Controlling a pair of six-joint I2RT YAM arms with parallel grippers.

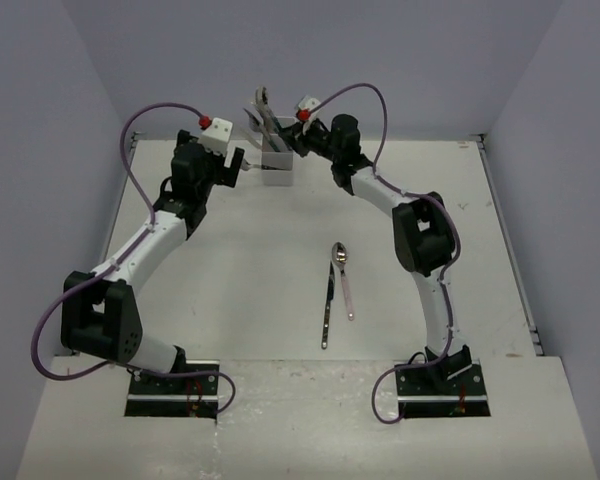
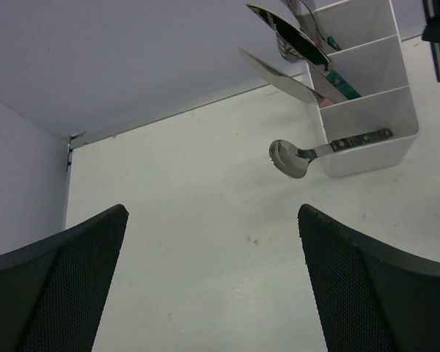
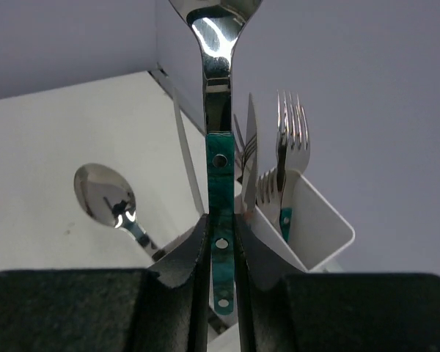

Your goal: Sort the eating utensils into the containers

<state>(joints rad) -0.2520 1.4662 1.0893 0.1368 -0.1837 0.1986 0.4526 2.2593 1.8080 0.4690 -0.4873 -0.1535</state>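
Note:
My right gripper point(image 3: 221, 242) is shut on the teal handle of a spoon point(image 3: 220, 169), which stands upright with its bowl at the top, next to the white container point(image 3: 319, 227). Forks point(image 3: 292, 125) and a knife stand in that container. Another spoon point(image 3: 103, 194) leans out of its low side. From above, the container point(image 1: 277, 165) sits at the back of the table, the right gripper point(image 1: 288, 135) over it and my left gripper point(image 1: 242, 165) just to its left. The left gripper point(image 2: 213, 242) is open with nothing in it, facing the container point(image 2: 374, 110) and the leaning spoon point(image 2: 293, 158).
A pink-handled spoon point(image 1: 344, 275) and a black-handled knife point(image 1: 328, 305) lie side by side on the white table point(image 1: 230, 280) in the middle. Grey walls close in the back and both sides.

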